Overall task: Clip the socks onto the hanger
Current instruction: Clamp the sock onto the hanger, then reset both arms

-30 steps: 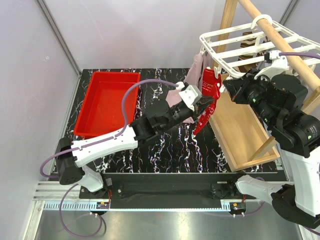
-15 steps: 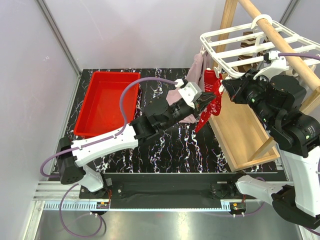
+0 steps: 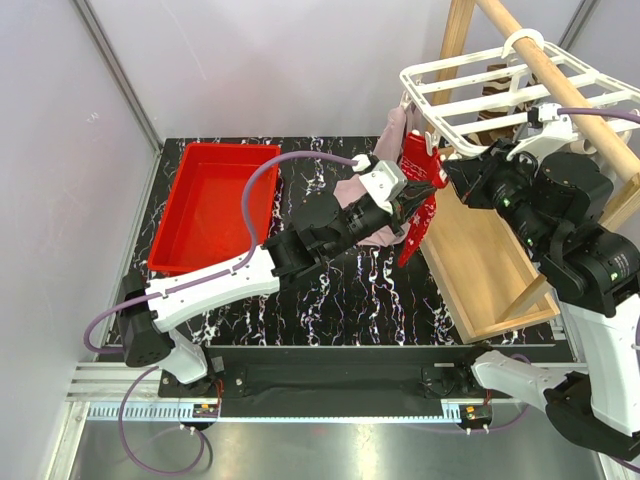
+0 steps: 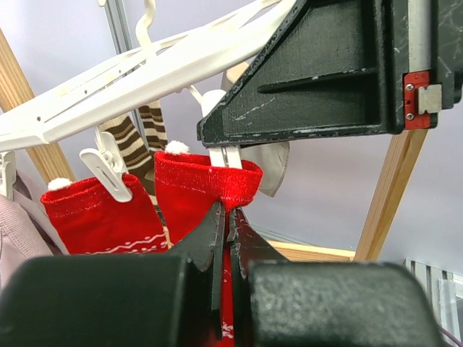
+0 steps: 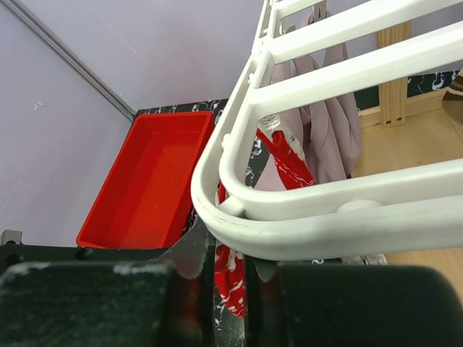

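Pinching the cuff of a red sock [image 4: 195, 184], the left gripper [image 4: 228, 217] had its fingers pressed together on the fabric. In the left wrist view the cuff sat at 12 o'clock of the fingertips, right under a white clip [image 4: 230, 155] of the hanger [image 5: 325, 217]. Whether that clip had bitten the cuff could not be told. The rest of the red sock hung toward 6 o'clock above the table [image 3: 330, 290].

The right gripper [image 5: 226, 259] was at the hanger's rim, at 3 o'clock of the left gripper in the top view, its black body over the white clip. Whether its jaws were clamped on the clip or apart could not be told.

A second red sock [image 4: 94, 217] hung at 9 o'clock of the held one, gripped by another clip [image 4: 108, 173]. A striped sock [image 4: 126, 137] hung behind, at 11 o'clock. A mauve-pink cloth [image 5: 325, 123] hung from the hanger's far rail.

The hanger hung on the wooden pole [image 3: 560, 75] at 2 o'clock of the top view. The red tub [image 3: 210, 200] lay at 9 o'clock on the table, well apart from both grippers.
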Controlling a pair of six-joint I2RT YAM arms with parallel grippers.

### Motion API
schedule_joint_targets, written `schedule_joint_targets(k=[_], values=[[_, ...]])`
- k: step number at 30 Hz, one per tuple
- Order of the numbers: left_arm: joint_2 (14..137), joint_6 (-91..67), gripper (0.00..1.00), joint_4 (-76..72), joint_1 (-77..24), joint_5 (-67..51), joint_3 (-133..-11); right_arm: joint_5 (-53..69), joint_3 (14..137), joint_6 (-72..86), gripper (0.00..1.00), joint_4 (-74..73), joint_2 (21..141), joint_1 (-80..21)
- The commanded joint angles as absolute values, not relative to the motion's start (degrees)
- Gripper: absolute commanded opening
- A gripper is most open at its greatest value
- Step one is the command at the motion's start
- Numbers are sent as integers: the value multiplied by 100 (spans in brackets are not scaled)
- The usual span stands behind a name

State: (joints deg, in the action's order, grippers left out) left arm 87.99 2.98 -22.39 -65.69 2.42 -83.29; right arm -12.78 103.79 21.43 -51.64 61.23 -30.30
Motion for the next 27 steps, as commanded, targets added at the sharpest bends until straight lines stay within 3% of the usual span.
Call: schedule_joint_targets(k=[1, 3, 6, 9, 11, 15, 16, 18, 19, 23, 27], values=[[8763, 220, 0, -2672, -6601, 360, -8631, -598, 10248, 2224, 15, -5335, 6179, -3067], [8754, 185, 0, -2646, -6601, 378, -8622, -606, 10239, 2224, 30, -5317, 6144, -3067], [8745, 158, 10, -2610, -6601, 378, -8613, -641, 10248, 2206, 39, -5309, 6091, -3067], [8754, 106, 25, -2610, -6601, 360, -8613, -677, 10239, 2188, 47, -5317, 6056, -3059], [8754, 79, 42, -2593, -6601, 352, -8622, -685, 10257, 2171, 50, -5361, 6056, -3067], [8657, 79, 64, -2453, -6601, 343, -8578, -677, 10336, 2136, 58, -5458, 6003, -3067], [8588, 70, 69, -2374, -6592, 360, -8543, -694, 10371, 2075, 65, -5519, 5994, -3067], [8499, 18, 70, -2294, -6583, 465, -8491, -712, 10406, 2013, 71, -5642, 5959, -3067], [8456, -87, 71, -2120, -6548, 475, -8482, -677, 10424, 1969, 81, -5677, 5942, -3067], [8157, -693, 73, -1644, -6311, 212, -8289, -240, 10258, 1566, 100, -5897, 5784, -3067], [7621, -1273, 77, -1512, -6030, -95, -7543, 307, 9653, 1284, 100, -5941, 5372, -3067]])
